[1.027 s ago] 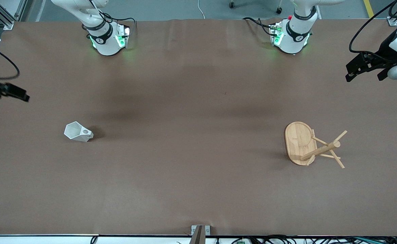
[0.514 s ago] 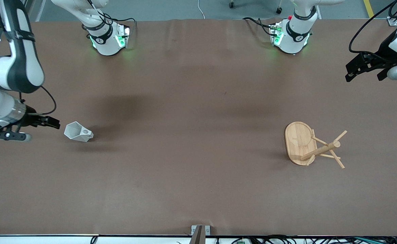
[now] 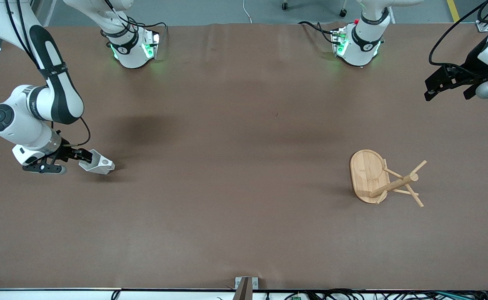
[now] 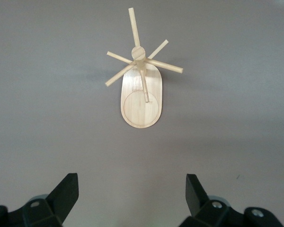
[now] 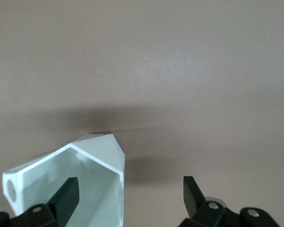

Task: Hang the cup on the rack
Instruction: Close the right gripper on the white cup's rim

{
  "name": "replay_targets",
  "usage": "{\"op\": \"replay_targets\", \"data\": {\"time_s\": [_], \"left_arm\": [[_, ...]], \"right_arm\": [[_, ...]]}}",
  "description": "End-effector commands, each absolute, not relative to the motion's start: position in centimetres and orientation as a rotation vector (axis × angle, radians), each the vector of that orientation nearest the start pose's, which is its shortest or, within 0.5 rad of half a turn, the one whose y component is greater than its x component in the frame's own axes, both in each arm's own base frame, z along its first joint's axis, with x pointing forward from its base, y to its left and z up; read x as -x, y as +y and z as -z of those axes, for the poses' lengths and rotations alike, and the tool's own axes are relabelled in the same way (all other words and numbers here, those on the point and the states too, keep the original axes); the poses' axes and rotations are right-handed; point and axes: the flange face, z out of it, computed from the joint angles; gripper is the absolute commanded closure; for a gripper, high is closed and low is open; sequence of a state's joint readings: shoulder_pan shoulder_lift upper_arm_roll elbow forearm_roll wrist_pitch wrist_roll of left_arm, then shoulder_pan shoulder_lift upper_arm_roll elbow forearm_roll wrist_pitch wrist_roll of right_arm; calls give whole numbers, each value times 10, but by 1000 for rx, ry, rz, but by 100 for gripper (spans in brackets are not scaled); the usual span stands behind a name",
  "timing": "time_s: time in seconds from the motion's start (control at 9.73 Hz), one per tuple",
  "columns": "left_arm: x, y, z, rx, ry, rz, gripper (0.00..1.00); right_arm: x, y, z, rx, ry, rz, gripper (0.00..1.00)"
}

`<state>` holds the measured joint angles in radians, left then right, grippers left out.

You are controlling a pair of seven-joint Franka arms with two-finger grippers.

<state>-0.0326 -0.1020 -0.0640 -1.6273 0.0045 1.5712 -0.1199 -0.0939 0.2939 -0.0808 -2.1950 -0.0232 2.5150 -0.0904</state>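
Note:
The white faceted cup (image 3: 98, 166) lies on its side toward the right arm's end of the table, its mouth facing my right gripper (image 3: 83, 157). That gripper is open and low at the cup's rim. In the right wrist view one finger (image 5: 66, 196) is inside the cup (image 5: 92, 163) and the other is outside, with the cup's wall between them. The bamboo rack (image 3: 394, 183) stands upright on its oval base (image 3: 366, 171) toward the left arm's end. My left gripper (image 3: 433, 88) is open and empty and waits in the air near that end. Its wrist view shows the rack (image 4: 140, 92) and the gripper (image 4: 131, 194).
The brown table (image 3: 244, 166) carries only the cup and the rack. The two arm bases (image 3: 133, 48) stand along its edge farthest from the front camera. A small metal bracket (image 3: 246, 284) sits at the edge nearest that camera.
My right arm has swung in from the table's end and come down to the cup, its fingers now at the rim. The cup, the rack and the left arm have not moved.

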Motion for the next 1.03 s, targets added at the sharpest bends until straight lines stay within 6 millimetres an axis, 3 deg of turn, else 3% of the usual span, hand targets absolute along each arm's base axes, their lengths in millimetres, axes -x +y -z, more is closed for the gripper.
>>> {"op": "replay_targets", "data": {"time_s": [0.0, 0.21, 0.41, 0.72, 0.92], "left_arm": [[-528, -51, -636, 3126, -10, 7, 0], [-528, -51, -636, 3126, -10, 5, 0], [-528, -51, -636, 3126, -10, 9, 0], [-530, -51, -634, 3126, -10, 4, 0], [-533, -51, -634, 3127, -10, 9, 0]], "right_arm": [[-550, -99, -241, 3185, 73, 45, 10], [-550, -98, -234, 3184, 70, 28, 30], [-550, -98, -230, 3182, 75, 19, 63], [-551, -98, -228, 3168, 114, 15, 96], [-554, -95, -233, 3160, 116, 7, 99]]}}
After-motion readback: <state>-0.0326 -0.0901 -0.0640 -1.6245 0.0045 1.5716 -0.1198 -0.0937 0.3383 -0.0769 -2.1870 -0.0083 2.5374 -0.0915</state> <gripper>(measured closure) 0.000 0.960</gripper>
